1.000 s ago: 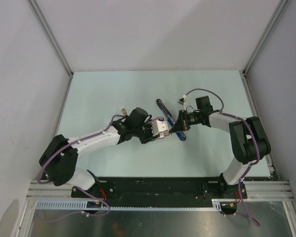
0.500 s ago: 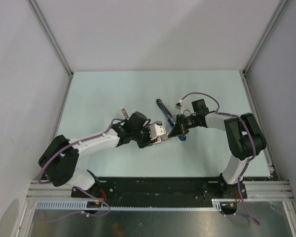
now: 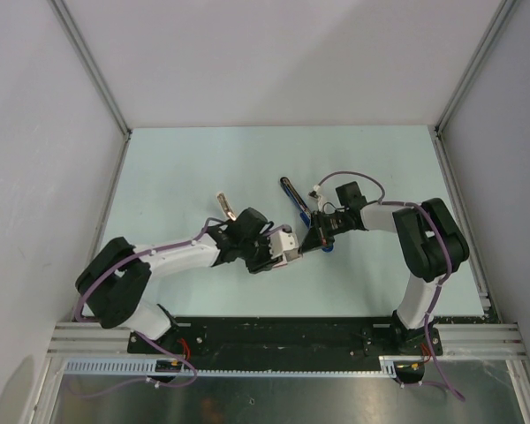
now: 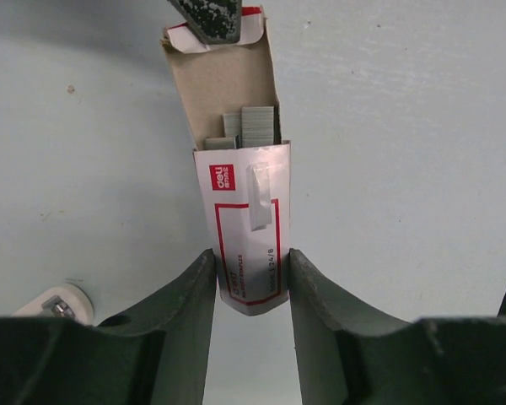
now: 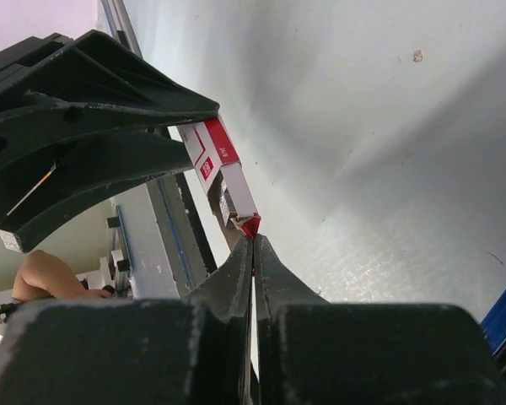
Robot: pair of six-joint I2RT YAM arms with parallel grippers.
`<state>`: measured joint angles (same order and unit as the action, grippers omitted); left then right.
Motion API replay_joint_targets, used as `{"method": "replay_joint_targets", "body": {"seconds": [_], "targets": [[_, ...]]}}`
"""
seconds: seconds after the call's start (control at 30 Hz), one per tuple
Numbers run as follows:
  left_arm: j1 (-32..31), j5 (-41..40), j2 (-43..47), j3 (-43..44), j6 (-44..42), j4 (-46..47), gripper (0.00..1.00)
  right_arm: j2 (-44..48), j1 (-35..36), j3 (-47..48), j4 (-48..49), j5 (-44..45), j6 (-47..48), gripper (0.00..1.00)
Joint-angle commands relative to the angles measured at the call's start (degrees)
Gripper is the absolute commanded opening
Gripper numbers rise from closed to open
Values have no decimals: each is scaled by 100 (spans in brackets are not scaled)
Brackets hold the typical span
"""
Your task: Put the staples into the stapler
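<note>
- Top view: the left tool [image 3: 281, 249] clamps the staple box [image 3: 289, 242]; the right tool [image 3: 304, 245] meets it tip to tip. The stapler [image 3: 292, 199] lies on the desk [image 3: 177, 168] beside the right tool.
- Left wrist: beyond the fingertips [image 4: 201, 283], the tray [image 4: 223, 84] protrudes, exposing the staples [image 4: 257, 126].
- Right wrist: the right tool is fully closed, pinching the tray's end flap.

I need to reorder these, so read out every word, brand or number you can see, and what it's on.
"deli", white on the red logo of the staple box, as best it reads; smaller characters beneath are too small.
"24/6", in the sideways print low on that box; the rest is blurred.
No other text is readable in any view.
</note>
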<state>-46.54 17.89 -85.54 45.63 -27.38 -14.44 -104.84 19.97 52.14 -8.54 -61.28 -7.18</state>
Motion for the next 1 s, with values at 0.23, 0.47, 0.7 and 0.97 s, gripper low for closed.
{"method": "replay_joint_targets", "body": {"seconds": [0.23, 0.47, 0.7, 0.97], "targets": [[-171, -128, 144, -337, 54, 29, 43, -33, 4, 174, -28, 155, 196, 1], [-174, -161, 193, -400, 22, -42, 44, -75, 162, 172, -138, 335, 385, 2], [-171, -181, 221, -481, -31, -132, 45, -129, 228, 243, -285, 473, 542, 3], [-171, -189, 209, -534, -80, -190, 45, -188, 226, 285, -389, 535, 660, 3]]}}
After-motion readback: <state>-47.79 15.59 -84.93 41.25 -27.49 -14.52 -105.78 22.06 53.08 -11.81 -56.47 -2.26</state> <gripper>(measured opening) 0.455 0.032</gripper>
